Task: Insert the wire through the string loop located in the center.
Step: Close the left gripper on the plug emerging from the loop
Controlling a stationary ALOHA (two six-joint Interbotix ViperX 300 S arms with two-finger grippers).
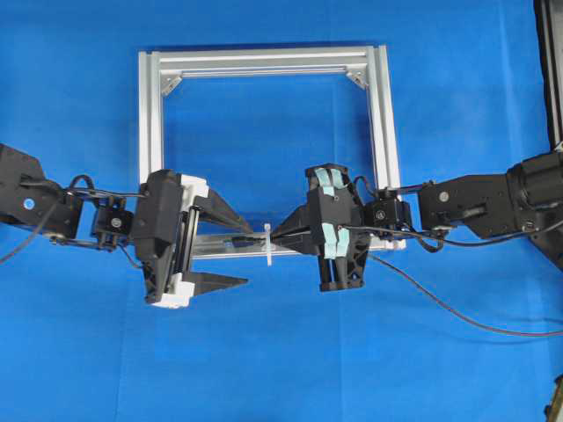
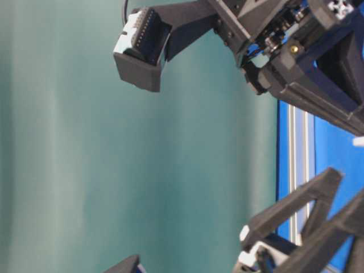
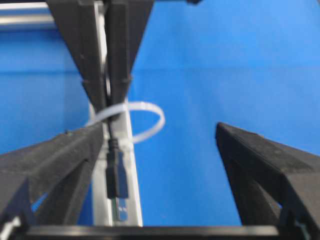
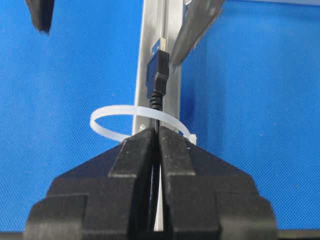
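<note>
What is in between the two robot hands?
The string loop, with the wire poking through it from the shut right hand toward the open left hand; both wrist views show it.

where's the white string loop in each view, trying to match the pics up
Overhead exterior: the string loop is a short white strip at centre, on the silver bar.
Table-level exterior: just in view, a small white bit at the right edge.
Left wrist: pale arc at centre, wire passing through it.
Right wrist: white ring left of centre, just ahead of the right gripper.
Shared landmark: the silver bar it is attached to.
</note>
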